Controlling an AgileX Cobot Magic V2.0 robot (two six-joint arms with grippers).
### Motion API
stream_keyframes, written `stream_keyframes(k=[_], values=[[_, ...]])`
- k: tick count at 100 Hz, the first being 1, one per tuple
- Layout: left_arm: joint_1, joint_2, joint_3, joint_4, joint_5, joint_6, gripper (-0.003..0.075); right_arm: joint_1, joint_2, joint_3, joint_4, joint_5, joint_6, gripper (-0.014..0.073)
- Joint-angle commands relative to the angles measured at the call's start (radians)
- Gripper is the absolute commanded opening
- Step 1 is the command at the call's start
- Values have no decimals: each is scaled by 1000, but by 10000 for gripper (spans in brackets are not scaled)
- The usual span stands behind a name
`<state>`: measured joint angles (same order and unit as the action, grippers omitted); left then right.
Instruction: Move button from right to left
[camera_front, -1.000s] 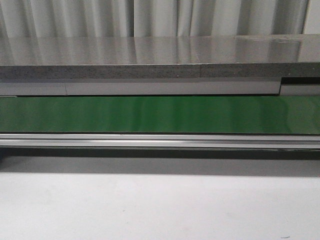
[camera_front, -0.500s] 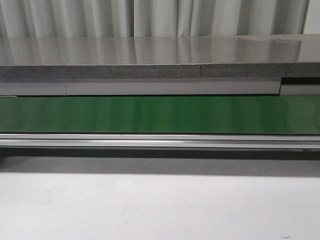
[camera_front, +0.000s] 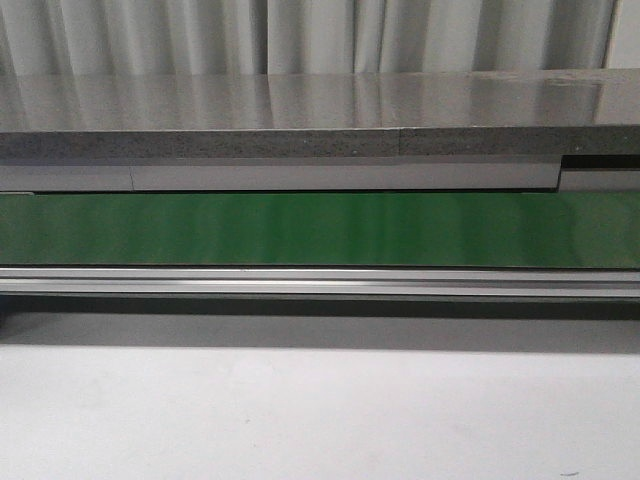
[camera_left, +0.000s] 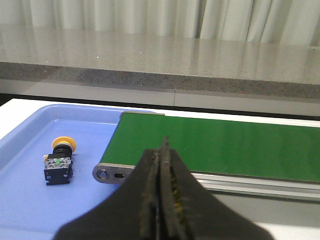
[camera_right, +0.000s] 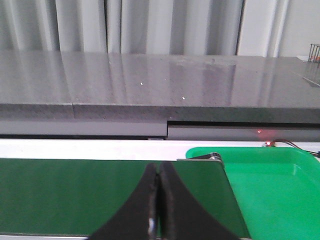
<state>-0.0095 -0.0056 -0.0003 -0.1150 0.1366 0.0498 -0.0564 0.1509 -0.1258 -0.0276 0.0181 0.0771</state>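
The button (camera_left: 59, 158), with a yellow round cap on a black boxy body, lies on its side in the blue tray (camera_left: 35, 210) at the left end of the green conveyor belt (camera_left: 220, 147). My left gripper (camera_left: 161, 150) is shut and empty, in front of the belt's end, to the right of the button. My right gripper (camera_right: 159, 172) is shut and empty over the belt (camera_right: 75, 195) near its right end. Neither gripper nor the button shows in the front view.
A green tray (camera_right: 270, 185) sits at the belt's right end and looks bare in the part I see. The belt (camera_front: 320, 228) runs across the front view with a metal rail (camera_front: 320, 282) in front. A grey counter (camera_front: 320, 115) stands behind it.
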Motion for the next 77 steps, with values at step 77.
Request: stream_keyframes(k=[77], values=[[4,-29,44,-1,-78,-11,-20,78,-181,139,-81,-70,101,-60]])
